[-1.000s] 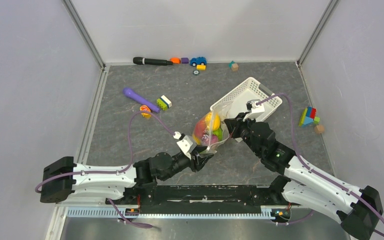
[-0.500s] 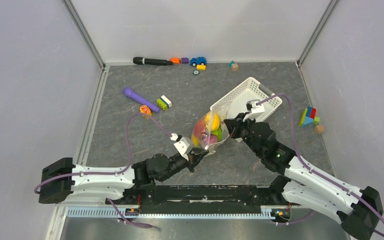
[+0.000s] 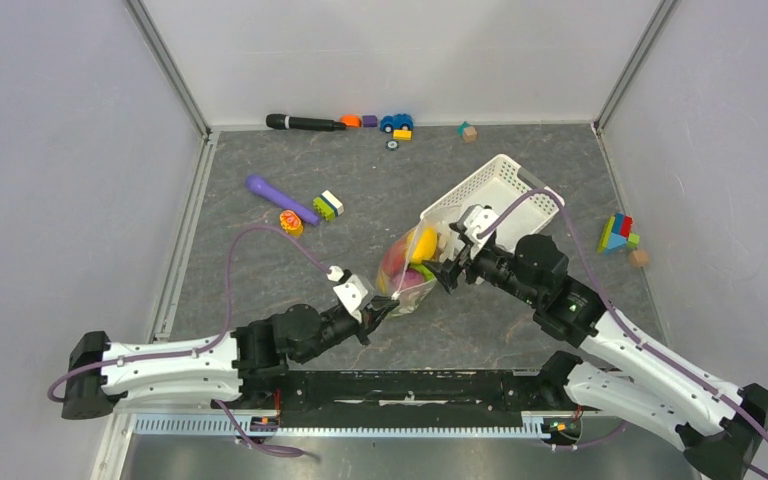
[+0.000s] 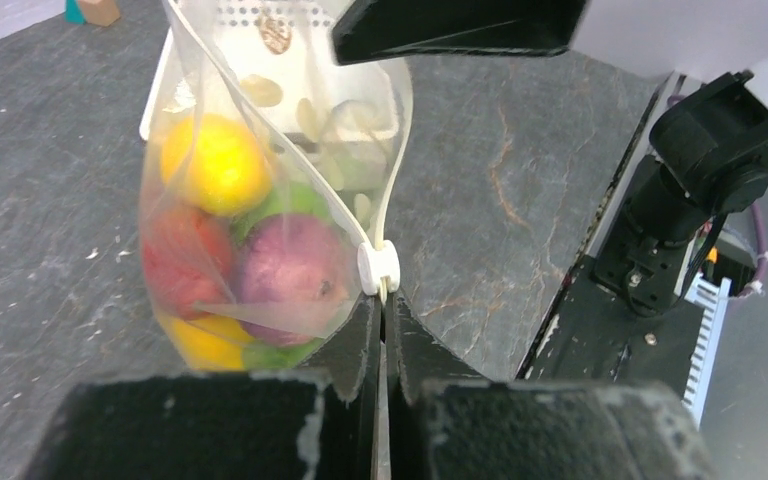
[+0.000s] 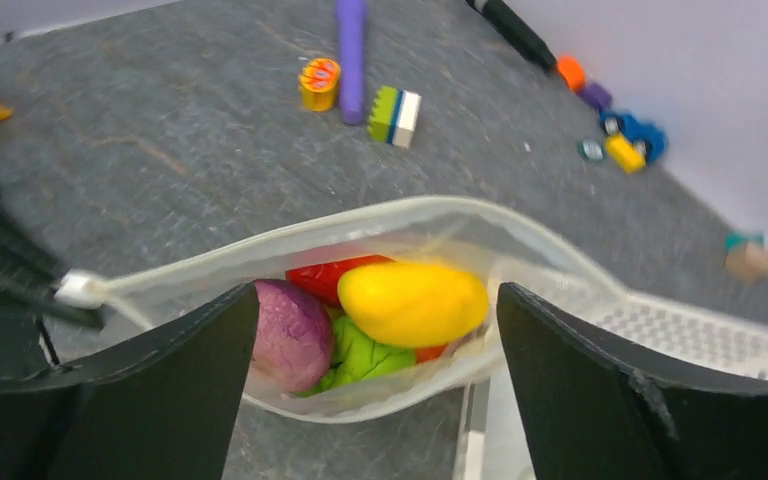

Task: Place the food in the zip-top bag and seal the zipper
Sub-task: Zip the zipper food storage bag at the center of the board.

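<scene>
The left arm point(image 3: 165, 365) and the right arm point(image 3: 650, 378) share one build: glossy white shells on the long links, bulky matt black housings at the joints and a black block at each base. A thin purple cable point(image 3: 250, 232) loops off each arm and runs to a small white camera block point(image 3: 348, 292) at the wrist. The left gripper point(image 4: 382, 312) has black fingers point(image 4: 355, 350) with grainy, speckled edges. The right gripper point(image 5: 378, 292) has broad, smooth black ones.
</scene>
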`<action>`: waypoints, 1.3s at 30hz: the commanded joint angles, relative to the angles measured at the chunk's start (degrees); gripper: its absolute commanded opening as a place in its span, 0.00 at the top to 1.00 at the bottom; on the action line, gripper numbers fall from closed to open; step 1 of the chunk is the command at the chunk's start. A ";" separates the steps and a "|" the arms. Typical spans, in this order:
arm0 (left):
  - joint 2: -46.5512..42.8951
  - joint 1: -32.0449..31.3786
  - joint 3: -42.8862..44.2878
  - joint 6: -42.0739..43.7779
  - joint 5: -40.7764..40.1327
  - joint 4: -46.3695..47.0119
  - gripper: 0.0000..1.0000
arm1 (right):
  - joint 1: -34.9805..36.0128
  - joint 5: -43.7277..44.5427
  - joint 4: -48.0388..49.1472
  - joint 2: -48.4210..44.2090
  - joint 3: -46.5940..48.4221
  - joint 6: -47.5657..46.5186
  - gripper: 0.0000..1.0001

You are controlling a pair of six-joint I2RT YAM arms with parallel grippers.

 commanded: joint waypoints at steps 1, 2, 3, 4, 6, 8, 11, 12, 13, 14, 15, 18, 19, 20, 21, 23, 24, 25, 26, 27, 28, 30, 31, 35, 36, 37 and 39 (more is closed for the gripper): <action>-5.00 -0.29 4.21 4.26 -3.45 -13.41 0.98 | -0.02 -14.31 -7.09 -0.22 5.82 -16.71 0.02; -5.79 -0.32 4.37 4.81 -3.82 -14.57 0.98 | -0.01 -18.01 -8.13 -0.29 5.91 -20.62 0.02; -6.25 -0.32 4.71 5.62 -3.75 -16.04 0.98 | -0.03 -22.17 -8.44 -0.68 5.69 -24.76 0.02; -6.63 -0.32 5.01 6.23 -3.88 -17.03 0.98 | -0.05 -25.76 -8.08 -1.04 5.10 -28.38 0.02; -6.77 -0.33 5.99 6.39 -4.51 -19.40 0.98 | -0.03 -32.56 -8.17 -1.23 4.74 -34.20 0.02; -6.71 -0.26 6.68 8.69 -3.99 -20.34 0.98 | -0.02 -38.36 -8.24 -0.61 5.20 -38.83 0.02; -6.50 -0.31 7.89 9.80 -1.81 -21.55 0.98 | -0.03 -46.34 -13.51 2.83 8.68 -45.13 0.02; -6.49 -0.31 8.09 10.13 -1.11 -21.69 0.98 | 0.02 -48.25 -15.79 4.50 10.37 -46.55 0.02; -6.50 -0.33 8.20 10.37 -0.31 -21.70 0.98 | -0.03 -49.85 -17.23 6.25 11.78 -46.99 0.04; -6.52 -0.32 8.33 10.55 0.50 -21.61 0.98 | -0.03 -51.10 -18.25 7.81 12.98 -47.13 0.07; -6.49 -0.28 8.38 10.82 1.45 -21.45 0.98 | 0.02 -52.33 -19.49 9.64 14.13 -47.09 0.09; -6.00 -0.26 8.82 10.99 3.15 -21.33 0.98 | -0.01 -54.73 -21.71 14.46 17.73 -45.19 0.15; -5.87 -0.32 8.94 11.05 3.42 -21.35 0.98 | 0.00 -55.41 -22.20 16.15 18.71 -44.82 0.17; -5.72 -0.31 8.96 11.15 3.69 -21.19 0.98 | 0.05 -55.87 -22.70 17.62 19.57 -44.49 0.19; -5.54 -0.29 8.97 11.22 3.91 -20.86 0.98 | 0.16 -56.28 -23.03 18.78 20.26 -43.92 0.22; -5.22 -0.29 8.88 11.21 4.05 -20.23 0.98 | 0.30 -57.09 -23.96 20.99 21.76 -43.44 0.29; -4.97 -0.31 8.74 11.29 4.01 -19.86 0.98 | 0.51 -57.28 -24.62 21.71 22.43 -43.60 0.32; -4.80 -0.30 8.61 11.16 3.91 -19.57 0.98 | 0.67 -57.39 -25.20 22.21 22.87 -43.77 0.34; -4.76 -0.33 8.55 11.22 3.85 -19.19 0.98 | 0.88 -57.25 -25.26 22.64 22.99 -43.79 0.35; -4.69 -0.25 8.37 11.23 3.83 -18.87 0.98 | 1.14 -57.09 -25.37 22.86 22.99 -43.87 0.35; -4.68 -0.25 8.24 11.23 3.66 -18.55 0.98 | 1.39 -56.77 -25.34 23.08 23.00 -44.05 0.35; -4.69 -0.30 8.08 11.24 2.87 -17.87 0.98 | 2.01 -55.91 -25.41 23.33 23.02 -44.27 0.35; -4.87 -0.33 7.94 11.27 2.38 -17.60 0.98 | 2.31 -55.23 -25.51 23.53 23.03 -44.47 0.35; -5.88 -0.25 7.28 11.33 2.63 -16.96 0.98 | 3.11 -53.23 -25.05 24.27 23.14 -43.97 0.39; -6.03 -0.31 7.25 11.31 2.81 -16.99 0.98 | 3.23 -53.01 -24.43 24.43 23.12 -43.45 0.40; -6.27 -0.29 7.23 11.24 2.97 -16.95 0.98 | 3.30 -52.84 -23.85 24.73 23.17 -42.92 0.40; -6.64 -0.26 7.05 11.27 2.99 -17.02 0.98 | 3.51 -52.27 -23.08 25.44 23.21 -42.19 0.44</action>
